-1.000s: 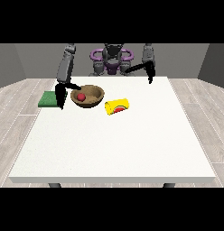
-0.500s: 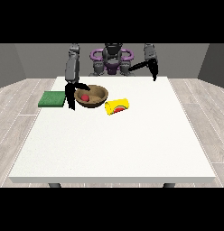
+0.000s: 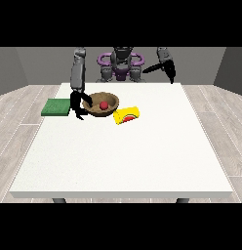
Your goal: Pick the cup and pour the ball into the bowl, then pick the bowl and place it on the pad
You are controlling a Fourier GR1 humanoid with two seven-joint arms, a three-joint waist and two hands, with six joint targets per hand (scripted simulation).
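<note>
A white counter (image 3: 123,151) fills the grey-walled room. The red ball (image 3: 103,105) already sits in the bowl (image 3: 101,104), and the cup (image 3: 127,115) lies tipped at the bowl's four o'clock. The hand at the view's left (image 3: 77,108) touches the bowl's nine-o'clock rim, likely to carry it to the green pad (image 3: 55,107); whether its fingers clasp it, I cannot tell.

Bowl's (image 3: 100,104) left rim partly covered by the hand at the view's left (image 3: 77,108), finger positions of both hands too small to tell, worktop (image 3: 123,151) legs mostly hidden
</note>
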